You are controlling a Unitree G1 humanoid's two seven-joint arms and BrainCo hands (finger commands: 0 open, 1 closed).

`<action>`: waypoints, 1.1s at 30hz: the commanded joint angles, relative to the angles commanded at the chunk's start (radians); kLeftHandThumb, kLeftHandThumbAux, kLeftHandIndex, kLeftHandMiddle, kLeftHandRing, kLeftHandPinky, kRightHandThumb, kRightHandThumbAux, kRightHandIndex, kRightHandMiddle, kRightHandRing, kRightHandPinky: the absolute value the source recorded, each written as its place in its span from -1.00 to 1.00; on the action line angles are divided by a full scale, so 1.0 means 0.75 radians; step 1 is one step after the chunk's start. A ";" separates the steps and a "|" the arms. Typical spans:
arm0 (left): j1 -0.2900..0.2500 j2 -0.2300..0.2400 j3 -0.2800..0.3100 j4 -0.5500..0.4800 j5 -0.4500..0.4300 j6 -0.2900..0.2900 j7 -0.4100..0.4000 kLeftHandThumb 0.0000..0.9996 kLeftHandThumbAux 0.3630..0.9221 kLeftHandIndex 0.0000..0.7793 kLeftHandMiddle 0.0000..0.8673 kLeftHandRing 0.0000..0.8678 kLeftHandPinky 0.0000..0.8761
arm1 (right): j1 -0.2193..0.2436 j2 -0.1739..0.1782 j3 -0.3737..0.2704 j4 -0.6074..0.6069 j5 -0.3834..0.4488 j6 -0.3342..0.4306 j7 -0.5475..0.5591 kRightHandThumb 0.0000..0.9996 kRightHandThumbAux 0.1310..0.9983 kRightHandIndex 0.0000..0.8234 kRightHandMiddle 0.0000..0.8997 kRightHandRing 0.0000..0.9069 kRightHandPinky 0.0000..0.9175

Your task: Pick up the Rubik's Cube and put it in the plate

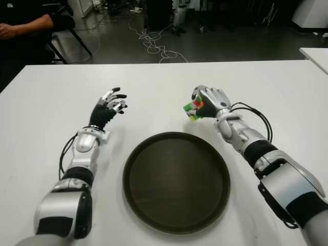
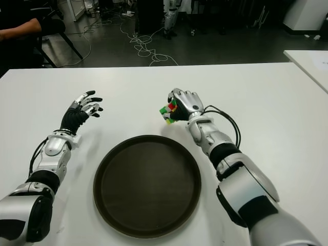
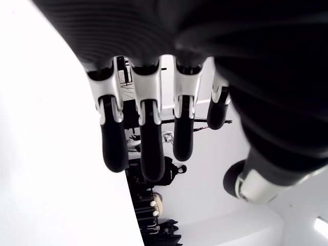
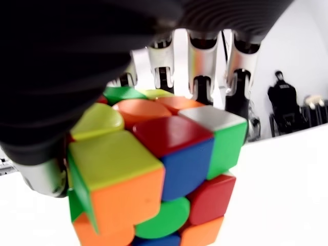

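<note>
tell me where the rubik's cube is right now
The Rubik's Cube is gripped in the right hand, just beyond the far right rim of the empty plate; the left hand shows open, left of it.

Right hand [image 1: 207, 102] fingers curled; left hand [image 1: 109, 107] spread

Both arms wear silver shells with black joints and ribbed black wrists. Black cables loop beside each forearm. The left hand [image 1: 109, 105] and right hand [image 1: 210, 102] have silver fingers [image 3: 114, 148] tipped with black pads.
</note>
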 joint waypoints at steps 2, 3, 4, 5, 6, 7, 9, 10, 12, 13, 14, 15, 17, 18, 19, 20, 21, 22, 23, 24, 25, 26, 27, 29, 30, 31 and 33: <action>0.000 0.000 0.000 0.000 -0.001 0.000 -0.002 -0.10 0.01 -0.60 -0.33 -0.11 -0.03 | 0.004 -0.007 -0.001 -0.015 0.000 -0.006 -0.011 0.39 0.39 0.00 0.07 0.12 0.15; -0.002 0.000 0.001 0.001 -0.002 0.003 -0.004 -0.11 0.00 -0.60 -0.33 -0.12 -0.03 | 0.007 -0.016 -0.001 -0.029 -0.002 -0.015 -0.024 0.39 0.39 0.00 0.07 0.12 0.15; -0.003 0.000 0.001 0.002 -0.002 0.005 -0.006 -0.11 0.01 -0.60 -0.34 -0.13 -0.03 | 0.009 -0.022 -0.001 -0.039 -0.004 -0.022 -0.033 0.39 0.39 0.00 0.07 0.12 0.16; -0.004 0.000 0.001 0.003 -0.003 0.007 -0.007 -0.10 0.01 -0.60 -0.34 -0.14 -0.03 | 0.011 -0.026 -0.001 -0.045 -0.004 -0.026 -0.039 0.39 0.39 0.00 0.07 0.12 0.16; -0.004 0.000 0.001 0.003 -0.003 0.008 -0.008 -0.10 0.01 -0.60 -0.34 -0.14 -0.03 | 0.012 -0.028 -0.001 -0.049 -0.005 -0.028 -0.042 0.39 0.39 0.00 0.07 0.11 0.16; -0.005 0.000 0.001 0.004 -0.004 0.009 -0.009 -0.10 0.02 -0.60 -0.35 -0.15 -0.03 | 0.015 -0.034 -0.002 -0.064 -0.007 -0.033 -0.050 0.39 0.39 0.00 0.06 0.11 0.17; -0.007 -0.001 0.003 0.006 -0.006 0.012 -0.011 -0.09 0.03 -0.60 -0.35 -0.15 -0.02 | 0.020 -0.045 -0.002 -0.088 -0.011 -0.041 -0.066 0.39 0.39 0.00 0.07 0.12 0.18; -0.008 -0.001 0.004 0.008 -0.007 0.012 -0.012 -0.08 0.04 -0.60 -0.36 -0.15 -0.03 | 0.021 -0.049 -0.001 -0.098 -0.013 -0.044 -0.072 0.39 0.39 0.00 0.08 0.13 0.19; -0.009 -0.002 0.007 0.009 -0.011 0.010 -0.017 -0.09 0.04 -0.60 -0.36 -0.15 -0.02 | 0.026 -0.057 0.001 -0.117 -0.021 -0.048 -0.092 0.39 0.39 0.01 0.10 0.16 0.21; -0.008 -0.003 0.009 0.010 -0.013 0.009 -0.019 -0.09 0.04 -0.61 -0.36 -0.14 -0.02 | 0.029 -0.063 0.002 -0.130 -0.027 -0.049 -0.103 0.39 0.39 0.01 0.11 0.17 0.21; -0.008 -0.003 0.009 0.011 -0.014 0.008 -0.019 -0.09 0.04 -0.60 -0.36 -0.14 -0.02 | 0.031 -0.066 0.002 -0.138 -0.031 -0.050 -0.110 0.39 0.39 0.01 0.12 0.17 0.22; -0.008 -0.004 0.010 0.011 -0.015 0.007 -0.020 -0.10 0.03 -0.60 -0.35 -0.14 -0.02 | 0.036 -0.073 0.001 -0.154 -0.036 -0.051 -0.119 0.39 0.39 0.01 0.14 0.19 0.22; -0.009 -0.004 0.011 0.013 -0.017 0.005 -0.022 -0.11 0.01 -0.60 -0.35 -0.14 -0.01 | 0.044 -0.083 -0.002 -0.186 -0.042 -0.049 -0.127 0.39 0.39 0.01 0.15 0.19 0.22; -0.009 -0.004 0.012 0.014 -0.017 0.004 -0.024 -0.11 0.01 -0.60 -0.34 -0.14 -0.01 | 0.049 -0.088 -0.003 -0.202 -0.044 -0.046 -0.128 0.39 0.39 0.01 0.15 0.19 0.21; -0.009 -0.004 0.013 0.015 -0.018 0.002 -0.026 -0.11 0.00 -0.60 -0.34 -0.14 -0.01 | 0.053 -0.093 -0.005 -0.220 -0.046 -0.043 -0.130 0.39 0.39 0.01 0.15 0.19 0.21; -0.010 -0.005 0.014 0.015 -0.020 -0.002 -0.028 -0.11 0.00 -0.60 -0.34 -0.14 -0.01 | 0.064 -0.105 -0.008 -0.258 -0.050 -0.041 -0.136 0.39 0.39 0.01 0.15 0.19 0.21; -0.010 -0.006 0.015 0.015 -0.021 -0.004 -0.029 -0.12 -0.01 -0.60 -0.34 -0.13 -0.01 | 0.073 -0.113 -0.010 -0.284 -0.053 -0.040 -0.140 0.38 0.39 0.01 0.14 0.18 0.19; -0.010 -0.006 0.016 0.015 -0.021 -0.006 -0.030 -0.12 -0.01 -0.60 -0.34 -0.13 -0.02 | 0.080 -0.118 -0.012 -0.305 -0.055 -0.037 -0.141 0.38 0.39 0.01 0.14 0.18 0.18; -0.009 -0.006 0.016 0.015 -0.020 -0.008 -0.029 -0.12 -0.01 -0.60 -0.34 -0.13 -0.02 | 0.090 -0.127 -0.015 -0.332 -0.058 -0.039 -0.148 0.38 0.39 0.01 0.14 0.18 0.18; -0.009 -0.006 0.016 0.015 -0.020 -0.010 -0.028 -0.13 -0.02 -0.60 -0.34 -0.13 -0.01 | 0.098 -0.132 -0.018 -0.350 -0.060 -0.040 -0.152 0.38 0.39 0.01 0.13 0.18 0.18; -0.009 -0.006 0.015 0.015 -0.018 -0.012 -0.026 -0.13 -0.03 -0.60 -0.34 -0.13 -0.01 | 0.107 -0.139 -0.022 -0.374 -0.063 -0.042 -0.159 0.38 0.39 0.01 0.13 0.18 0.18; -0.009 -0.006 0.015 0.016 -0.016 -0.014 -0.024 -0.13 -0.03 -0.60 -0.34 -0.13 -0.01 | 0.115 -0.144 -0.025 -0.392 -0.065 -0.043 -0.162 0.38 0.39 0.01 0.13 0.17 0.18; -0.009 -0.006 0.015 0.016 -0.016 -0.015 -0.024 -0.14 -0.03 -0.59 -0.33 -0.14 0.00 | 0.121 -0.146 -0.028 -0.405 -0.067 -0.042 -0.162 0.38 0.39 0.01 0.13 0.18 0.18; -0.010 -0.005 0.014 0.017 -0.014 -0.016 -0.023 -0.14 -0.04 -0.59 -0.33 -0.14 0.00 | 0.130 -0.152 -0.032 -0.429 -0.069 -0.039 -0.161 0.38 0.39 0.01 0.13 0.18 0.19; -0.010 -0.004 0.014 0.018 -0.012 -0.017 -0.023 -0.14 -0.04 -0.59 -0.33 -0.14 0.00 | 0.140 -0.160 -0.037 -0.460 -0.070 -0.038 -0.158 0.38 0.39 0.01 0.13 0.18 0.18; -0.010 -0.004 0.013 0.019 -0.011 -0.018 -0.022 -0.14 -0.04 -0.59 -0.34 -0.14 -0.01 | 0.149 -0.166 -0.042 -0.485 -0.071 -0.037 -0.155 0.38 0.39 0.01 0.12 0.18 0.18; -0.011 -0.003 0.012 0.019 -0.010 -0.018 -0.022 -0.14 -0.04 -0.59 -0.34 -0.13 -0.02 | 0.165 -0.176 -0.051 -0.532 -0.073 -0.032 -0.145 0.38 0.39 0.01 0.12 0.17 0.18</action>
